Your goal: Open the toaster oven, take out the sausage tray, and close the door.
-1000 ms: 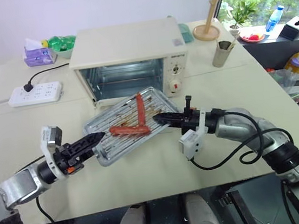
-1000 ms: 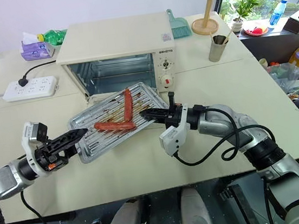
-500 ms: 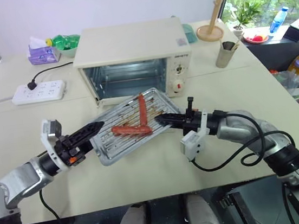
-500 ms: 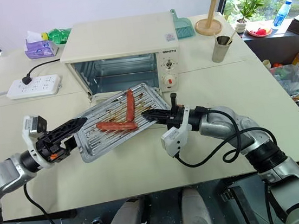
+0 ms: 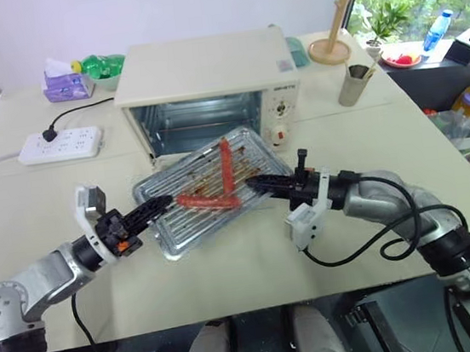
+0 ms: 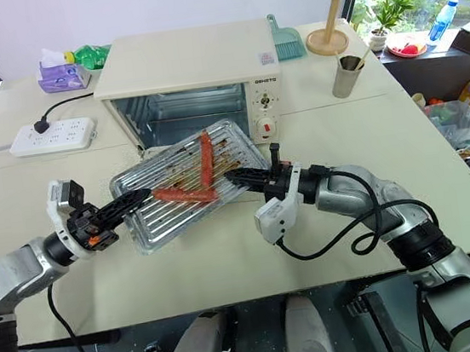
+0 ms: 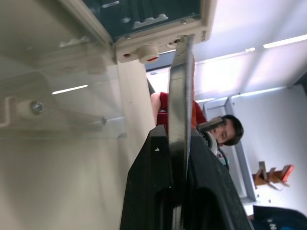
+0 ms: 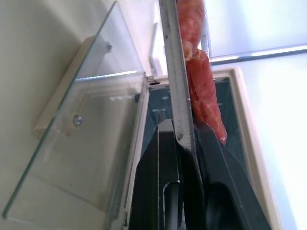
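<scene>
Your left gripper (image 5: pixel 158 206) clamped on tray (image 5: pixel 185 172) near-left rim. Right gripper (image 5: pixel 255 184) pinching tray right edge. Tray lifted between both, above table (image 5: pixel 228 263), two sausages (image 5: pixel 222 176) crossed on rack. Beyond: door (image 8: pixel 91 143) down, oven (image 5: pixel 207 85) gaping.

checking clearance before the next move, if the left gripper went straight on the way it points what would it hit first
The left gripper is already shut on the near-left edge of the sausage tray. Straight on, it would push along the tray toward the sausages; past them, probably the right gripper, though depth is unclear.
</scene>
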### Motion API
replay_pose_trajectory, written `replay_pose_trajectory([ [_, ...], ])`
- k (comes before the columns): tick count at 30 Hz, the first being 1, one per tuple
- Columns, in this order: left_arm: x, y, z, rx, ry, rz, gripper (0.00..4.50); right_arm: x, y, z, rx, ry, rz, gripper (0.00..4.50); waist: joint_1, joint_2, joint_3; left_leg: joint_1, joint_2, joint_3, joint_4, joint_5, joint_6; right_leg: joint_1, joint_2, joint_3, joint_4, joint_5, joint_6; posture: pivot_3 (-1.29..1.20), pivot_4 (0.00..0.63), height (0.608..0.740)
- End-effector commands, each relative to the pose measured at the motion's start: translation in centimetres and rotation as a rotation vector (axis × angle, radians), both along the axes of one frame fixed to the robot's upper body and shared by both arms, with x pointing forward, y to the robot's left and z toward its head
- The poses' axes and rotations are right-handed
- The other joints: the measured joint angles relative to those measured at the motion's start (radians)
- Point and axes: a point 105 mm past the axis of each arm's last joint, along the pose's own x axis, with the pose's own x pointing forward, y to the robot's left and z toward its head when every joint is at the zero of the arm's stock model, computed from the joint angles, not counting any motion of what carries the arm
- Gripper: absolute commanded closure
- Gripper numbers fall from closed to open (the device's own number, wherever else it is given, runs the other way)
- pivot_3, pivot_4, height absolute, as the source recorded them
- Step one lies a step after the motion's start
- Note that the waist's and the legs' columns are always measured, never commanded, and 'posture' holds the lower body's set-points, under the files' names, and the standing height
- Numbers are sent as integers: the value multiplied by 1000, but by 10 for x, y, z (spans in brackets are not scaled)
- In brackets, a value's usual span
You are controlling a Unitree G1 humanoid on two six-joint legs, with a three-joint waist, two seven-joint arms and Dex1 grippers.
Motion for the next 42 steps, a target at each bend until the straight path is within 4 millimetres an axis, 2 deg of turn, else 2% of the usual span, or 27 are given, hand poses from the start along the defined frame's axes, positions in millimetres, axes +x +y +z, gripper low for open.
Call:
replay_pose_trajectory([
  [1, 1, 4, 9, -20, -34, 20, 4488, -8, 1, 17, 55, -47, 32, 4450, 0, 0, 0, 0, 0, 0, 0, 0, 0, 0, 0, 0, 0, 0, 0, 0, 150, 740],
  [5, 0, 3, 3, -29, -11, 31, 4488, -10, 0, 15, 50, -34, 28, 4450, 0, 0, 0, 0, 0, 0, 0, 0, 0, 0, 0, 0, 0, 0, 0, 0, 150, 740],
  [8, 0, 2, 0, -34, 1, 37, 4500, -12, -1, 15, 60, -8, 26, 3365, 0, 0, 0, 0, 0, 0, 0, 0, 0, 0, 0, 0, -1, 0, 0, 0, 150, 740],
  [14, 0, 1, -8, -62, 25, 84, 4500, -16, -3, 9, 27, -2, 23, 284, 1, 0, 0, 0, 0, 0, -1, 0, 0, 1, 0, 0, -4, 0, 0, 0, 150, 740],
  [15, -1, 0, -9, -66, 30, 93, 4500, -16, -4, 9, 24, 2, 20, 23, 1, 0, 0, 0, 0, 0, -1, 0, 0, 1, 0, 0, -5, 0, 0, 0, 150, 740],
  [20, -8, 2, -18, -81, 53, 154, 4500, -15, -12, 8, 18, 20, -4, 23, 1, 0, 0, -1, 0, 0, -1, -1, 1, 3, 0, 0, -9, 0, 0, 0, 150, 740],
  [26, -20, 20, -17, -100, 36, 313, 4500, -10, -32, 8, 66, 102, -95, 23, 2, 0, 0, -1, 0, 1, -1, -2, 3, 4, 0, 0, -11, 0, -1, 0, 150, 740],
  [33, -52, 60, -9, -101, -20, 605, 4500, 10, -63, 1, 199, 274, -274, 23, 3, 0, 0, -2, 1, 2, -1, -3, 5, 4, -2, 0, -13, 0, -1, 0, 150, 740],
  [36, -61, 67, -9, -112, -22, 695, 4500, 15, -69, -4, 217, 315, -308, 23, 7, 0, 0, -2, 1, 3, 0, -3, 5, 4, -3, 0, -14, 0, -1, 0, 150, 740],
  [39, -80, 81, -10, -171, -17, 872, 4500, 25, -73, -15, 236, 364, -346, 23, 13, -1, 0, -3, 1, 3, 1, -4, 6, 5, -4, 0, -15, 0, -1, 0, 150, 740],
  [42, -91, 82, -15, -211, 7, 951, 4500, 31, -75, -22, 221, 387, -356, 23, 20, -1, 0, -3, 1, 6, 1, -5, 8, 6, -5, 0, -17, 0, -1, 0, 150, 740],
])
